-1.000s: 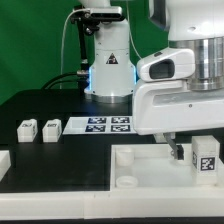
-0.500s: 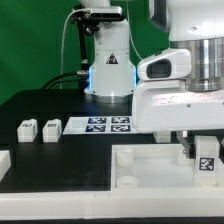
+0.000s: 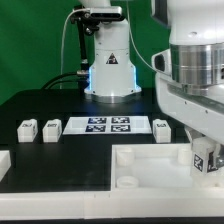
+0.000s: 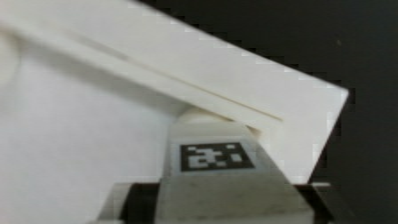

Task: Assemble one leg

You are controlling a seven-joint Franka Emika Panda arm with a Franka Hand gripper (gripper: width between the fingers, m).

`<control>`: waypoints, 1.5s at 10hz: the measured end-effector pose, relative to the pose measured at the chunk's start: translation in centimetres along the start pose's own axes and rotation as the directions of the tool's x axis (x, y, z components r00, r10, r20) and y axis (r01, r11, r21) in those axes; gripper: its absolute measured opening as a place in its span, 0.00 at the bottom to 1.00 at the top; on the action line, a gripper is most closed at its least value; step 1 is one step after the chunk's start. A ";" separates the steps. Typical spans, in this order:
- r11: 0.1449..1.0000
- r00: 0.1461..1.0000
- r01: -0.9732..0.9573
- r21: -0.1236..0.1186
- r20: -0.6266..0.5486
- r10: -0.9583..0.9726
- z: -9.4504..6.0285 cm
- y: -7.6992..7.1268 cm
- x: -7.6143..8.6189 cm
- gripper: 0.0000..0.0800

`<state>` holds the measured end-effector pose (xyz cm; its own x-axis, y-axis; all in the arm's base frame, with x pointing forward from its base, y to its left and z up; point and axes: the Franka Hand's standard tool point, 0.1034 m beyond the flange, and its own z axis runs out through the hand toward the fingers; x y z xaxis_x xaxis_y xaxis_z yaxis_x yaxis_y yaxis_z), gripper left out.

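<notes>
I hold a leg (image 4: 217, 165), a small white block with a black-and-white square tag on its face, pinched between my two fingers (image 4: 125, 200). In the wrist view the fingers press against both sides of the block, narrowed to its width. The leg's far end sits over a corner of the large white tray (image 4: 107, 110), against its raised rim; I cannot tell whether the two touch.

In the exterior view, my gripper (image 3: 203, 160) hangs at that view's right, low over the tray's (image 3: 150, 170) near corner, with the tagged leg (image 3: 204, 157) showing between the fingers and tilted a little. The arm's broad white wrist fills the upper right of that view.

Beyond the tray, on the black table (image 3: 40, 105), lies the flat marker board (image 3: 108, 126) with its two rows of square tags. A second leg (image 3: 162, 127) lies just beside the board's end, on the exterior view's right. Two more legs rest side by side near the board's other end: one nearer the board (image 3: 51, 129), one farther out (image 3: 27, 128). A white robot base (image 3: 108, 70) with a glowing blue ring stands behind the board.
</notes>
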<state>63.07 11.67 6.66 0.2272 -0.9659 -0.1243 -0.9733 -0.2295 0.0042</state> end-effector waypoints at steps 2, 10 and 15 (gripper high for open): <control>0.971 0.971 -0.238 0.003 0.006 0.238 0.1 0.0 -0.3 0.36; 0.987 0.986 0.163 0.002 -0.024 -0.163 0.8 0.9 -0.6 0.80; 0.620 0.618 0.783 -0.043 -0.049 -0.784 0.4 0.7 0.1 0.81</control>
<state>62.43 11.44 6.31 0.9055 -0.4231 -0.0312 -0.4242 -0.9041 -0.0520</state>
